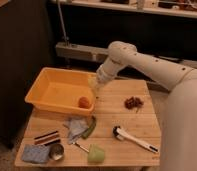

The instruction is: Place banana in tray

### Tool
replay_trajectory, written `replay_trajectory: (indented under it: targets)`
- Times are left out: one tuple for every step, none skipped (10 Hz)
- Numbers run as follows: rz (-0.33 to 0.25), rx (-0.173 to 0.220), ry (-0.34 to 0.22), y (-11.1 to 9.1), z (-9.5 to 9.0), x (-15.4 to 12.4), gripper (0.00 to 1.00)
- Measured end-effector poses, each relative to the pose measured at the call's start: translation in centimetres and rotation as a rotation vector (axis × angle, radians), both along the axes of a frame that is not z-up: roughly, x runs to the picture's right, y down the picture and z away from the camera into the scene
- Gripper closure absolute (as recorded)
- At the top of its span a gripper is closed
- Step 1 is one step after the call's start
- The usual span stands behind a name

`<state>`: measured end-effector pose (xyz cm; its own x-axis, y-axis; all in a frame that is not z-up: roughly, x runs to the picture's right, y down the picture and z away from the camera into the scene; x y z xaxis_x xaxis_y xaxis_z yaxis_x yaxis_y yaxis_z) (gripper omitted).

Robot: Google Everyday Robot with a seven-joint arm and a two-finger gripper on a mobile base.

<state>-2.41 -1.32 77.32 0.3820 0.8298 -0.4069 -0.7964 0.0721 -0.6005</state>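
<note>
Camera view: gripper [96,85] at tray's [52,104] right rim; banana's [93,81] axis unclear.

Dark wall [22,45] behind, shelf [142,9] across top, wooden table [117,122], speckled floor [1,156].

Wooden table [117,119] is carrying 1 yellow tray [48,94], 1 green cup [96,153], 1 blue sponge [34,154]; gripper [94,83] is hovering over the tray's rim.
</note>
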Motion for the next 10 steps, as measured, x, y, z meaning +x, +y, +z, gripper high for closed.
replay_trajectory:
  targets:
    - [-0.010, 0.001, -0.020, 0.1, 0.5, -1.2, 0.98]
    - [-0.019, -0.001, -0.037, 0.7, 1.7, -1.8, 0.90]
    - [-0.030, -0.003, -0.057, 1.7, 3.1, -2.2, 0.79]
    - [-0.040, -0.003, -0.076, 2.6, 4.3, -2.6, 0.71]
    - [-0.054, -0.009, -0.104, 3.8, 5.8, -3.2, 0.61]
    - [-0.069, -0.021, -0.139, 4.8, 7.3, -4.1, 0.48]
    - [-0.078, -0.026, -0.159, 5.2, 8.0, -4.9, 0.40]
    - [-0.085, -0.025, -0.184, 5.4, 8.4, -6.1, 0.31]
    - [-0.093, -0.024, -0.204, 5.4, 8.4, -6.5, 0.22]
    - [-0.097, -0.023, -0.219, 5.1, 8.0, -6.6, 0.21]
